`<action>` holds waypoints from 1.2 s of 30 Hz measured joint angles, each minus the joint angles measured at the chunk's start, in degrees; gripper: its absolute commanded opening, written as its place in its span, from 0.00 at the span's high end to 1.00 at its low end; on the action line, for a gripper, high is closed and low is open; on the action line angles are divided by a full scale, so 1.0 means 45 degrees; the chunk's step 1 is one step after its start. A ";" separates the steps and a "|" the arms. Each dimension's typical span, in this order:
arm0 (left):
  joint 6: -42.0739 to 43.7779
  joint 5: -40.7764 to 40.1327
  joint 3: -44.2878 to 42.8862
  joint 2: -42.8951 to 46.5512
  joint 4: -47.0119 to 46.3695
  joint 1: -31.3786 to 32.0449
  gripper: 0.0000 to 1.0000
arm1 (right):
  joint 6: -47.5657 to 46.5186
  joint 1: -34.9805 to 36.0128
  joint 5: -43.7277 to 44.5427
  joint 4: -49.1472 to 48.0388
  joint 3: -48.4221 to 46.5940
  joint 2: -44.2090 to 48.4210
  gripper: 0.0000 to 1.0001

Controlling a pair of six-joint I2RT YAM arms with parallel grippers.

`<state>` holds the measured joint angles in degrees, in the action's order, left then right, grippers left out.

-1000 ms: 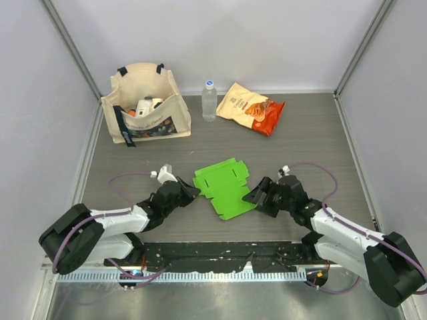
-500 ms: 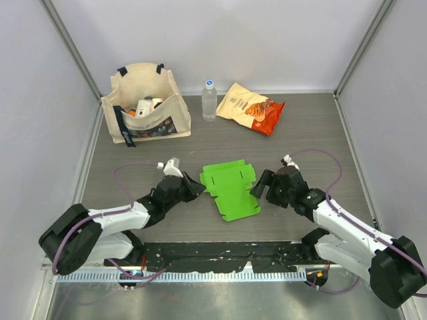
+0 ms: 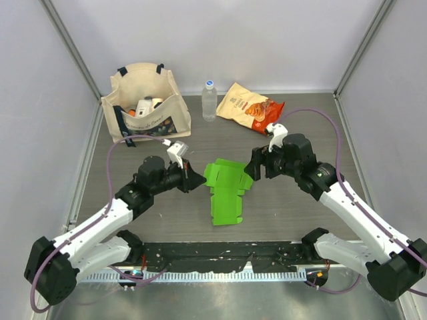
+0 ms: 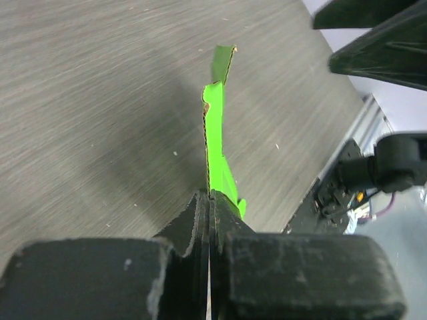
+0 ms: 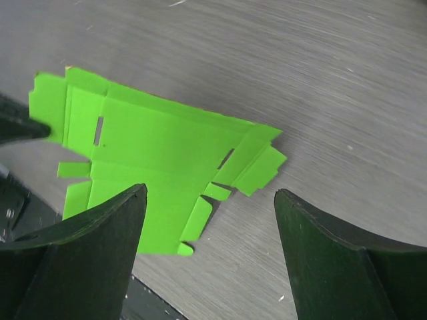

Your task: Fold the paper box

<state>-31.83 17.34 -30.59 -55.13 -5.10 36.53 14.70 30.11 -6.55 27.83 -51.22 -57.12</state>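
The paper box [image 3: 225,195] is a bright green flat card sheet with flaps and creases, in the middle of the table. My left gripper [image 3: 200,181] is shut on its left edge and holds that side up. In the left wrist view the paper box [image 4: 213,137] shows edge-on, running away from my left gripper [image 4: 210,197]. My right gripper [image 3: 253,167] stands open just right of the sheet's upper flaps, touching nothing. From the right wrist, the paper box [image 5: 153,147] lies spread below my right gripper [image 5: 210,192]. Whether its far end rests on the table is unclear.
A cream tote bag [image 3: 143,103] with items inside stands at the back left. A water bottle [image 3: 209,100] and an orange snack bag [image 3: 251,107] lie at the back centre. A black rail [image 3: 220,253] runs along the near edge. Grey walls enclose the table.
Both arms have risen and moved toward the back. My left gripper has lifted and turned the green sheet, which now stands narrower and more upright. My right gripper has drawn back from the sheet's right edge.
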 measured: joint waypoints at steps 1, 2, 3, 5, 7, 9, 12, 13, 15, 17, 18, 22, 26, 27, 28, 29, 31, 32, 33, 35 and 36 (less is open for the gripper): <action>0.0384 0.0437 -0.0238 0.0209 0.0389 -0.0063 1.00 | -0.0457 0.0000 -0.0588 -0.0063 -0.0024 0.0049 0.18; 0.0835 0.0835 -0.0461 0.0427 0.0724 -0.0102 1.00 | -0.0801 0.0000 -0.1015 -0.0073 -0.0024 0.0087 0.19; 0.1239 0.1185 -0.0685 0.0636 0.1064 -0.0126 1.00 | -0.1263 0.0000 -0.1603 -0.0073 -0.0024 0.0121 0.19; 0.1919 0.1783 -0.1069 0.0986 0.1564 -0.0151 1.00 | -0.1846 0.0000 -0.2565 -0.0185 -0.0019 0.0151 0.20; 0.2569 0.2341 -0.1409 0.1166 0.1991 -0.0189 1.00 | -0.2225 0.0000 -0.3332 -0.0398 0.0005 0.0165 0.23; 0.3138 0.2890 -0.1744 0.1156 0.2395 -0.0223 1.00 | -0.2511 0.0000 -0.4085 -0.0724 0.0019 0.0185 0.24; 0.3832 0.3619 -0.2288 0.0937 0.3181 -0.0253 1.00 | -0.2803 0.0000 -0.4852 -0.1287 0.0102 0.0282 0.24; 0.4046 0.3823 -0.2482 0.0826 0.3434 -0.0262 1.00 | -0.2943 0.0000 -0.5042 -0.1428 0.0131 0.0335 0.24; 0.4522 0.4167 -0.2803 0.0661 0.3915 -0.0287 1.00 | -0.3220 0.0000 -0.5508 -0.1608 0.0136 0.0408 0.26; 0.4852 0.4405 -0.2997 0.0607 0.4265 -0.0340 1.00 | -0.3415 0.0000 -0.6105 -0.1710 0.0136 0.0403 0.30; 0.4983 0.4522 -0.3036 0.0607 0.4357 -0.0389 1.00 | -0.3487 0.0000 -0.6339 -0.1734 0.0136 0.0369 0.31; 0.5294 0.4920 -0.3152 0.0607 0.4692 -0.0602 1.00 | -0.3507 0.0000 -0.7329 -0.2084 0.0340 0.0131 0.35; 0.5513 0.5479 -0.3225 0.0607 0.4755 -0.0840 1.00 | -0.3104 0.0005 -0.7825 -0.2642 0.0971 0.0131 0.41; 0.5518 0.5625 -0.3225 0.0607 0.4760 -0.0889 1.00 | -0.2973 0.0005 -0.7912 -0.2710 0.1059 0.0131 0.41; 0.5523 0.5736 -0.3225 0.0602 0.4760 -0.0908 1.00 | -0.2900 0.0005 -0.7975 -0.2822 0.1107 0.0131 0.42; 0.5527 0.5901 -0.3230 0.0593 0.4760 -0.0933 1.00 | -0.2807 0.0005 -0.8063 -0.2977 0.1156 0.0131 0.45; 0.5518 0.6169 -0.3230 0.0549 0.4750 -0.0967 1.00 | -0.2526 0.0005 -0.8262 -0.3434 0.1277 0.0131 0.49; 0.5503 0.6348 -0.3225 0.0520 0.4716 -0.0981 1.00 | -0.2375 0.0005 -0.8378 -0.3759 0.1389 0.0131 0.54; 0.5455 0.6479 -0.3225 0.0486 0.4692 -0.0986 1.00 | -0.2166 0.0005 -0.8485 -0.4075 0.1525 0.0131 0.57; 0.5309 0.6766 -0.3225 0.0379 0.4590 -0.0996 1.00 | -0.1831 0.0005 -0.8699 -0.4619 0.1865 0.0131 0.69; 0.5207 0.6819 -0.3230 0.0345 0.4532 -0.0996 1.00 | -0.1768 0.0005 -0.8743 -0.4716 0.1943 0.0131 0.73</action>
<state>-8.40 48.03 -45.12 -53.58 15.29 32.05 6.74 30.13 -45.89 6.61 -42.48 -56.53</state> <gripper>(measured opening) 0.009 0.416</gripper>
